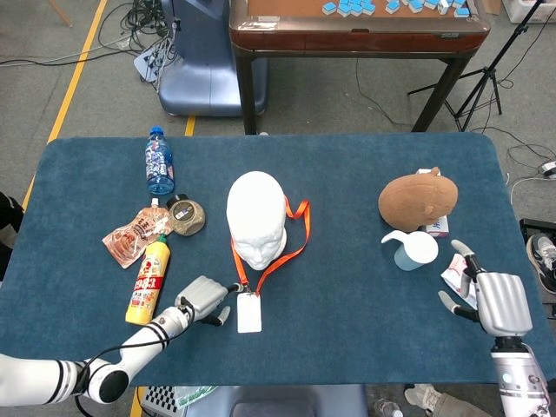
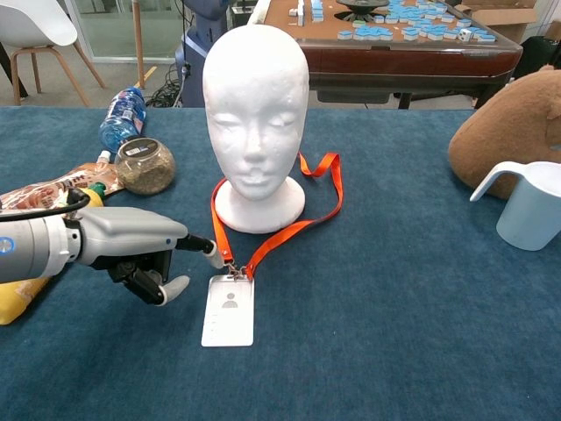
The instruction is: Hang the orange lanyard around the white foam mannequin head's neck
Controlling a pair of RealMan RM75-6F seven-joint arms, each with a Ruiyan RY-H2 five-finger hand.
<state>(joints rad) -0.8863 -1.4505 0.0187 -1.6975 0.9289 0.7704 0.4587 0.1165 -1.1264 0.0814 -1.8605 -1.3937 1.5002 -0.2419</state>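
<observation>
The white foam mannequin head (image 1: 257, 219) (image 2: 256, 114) stands upright mid-table. The orange lanyard (image 1: 298, 233) (image 2: 302, 224) loops around the base of its neck, and both strap ends meet at a clip in front. Its white badge (image 1: 249, 313) (image 2: 228, 311) lies flat on the cloth. My left hand (image 1: 204, 300) (image 2: 131, 253) rests just left of the badge with most fingers curled in. One stretched fingertip (image 2: 210, 247) reaches the left strap, and the hand holds nothing. My right hand (image 1: 495, 300) hovers at the table's right edge with its fingers apart, holding nothing.
A water bottle (image 1: 159, 161), a jar (image 1: 185, 215), a snack pouch (image 1: 129, 240) and a yellow bottle (image 1: 149, 278) lie left of the head. A brown plush (image 1: 419, 197) and a white jug (image 1: 415, 249) stand at the right. A white packet (image 1: 452, 278) lies beside my right hand.
</observation>
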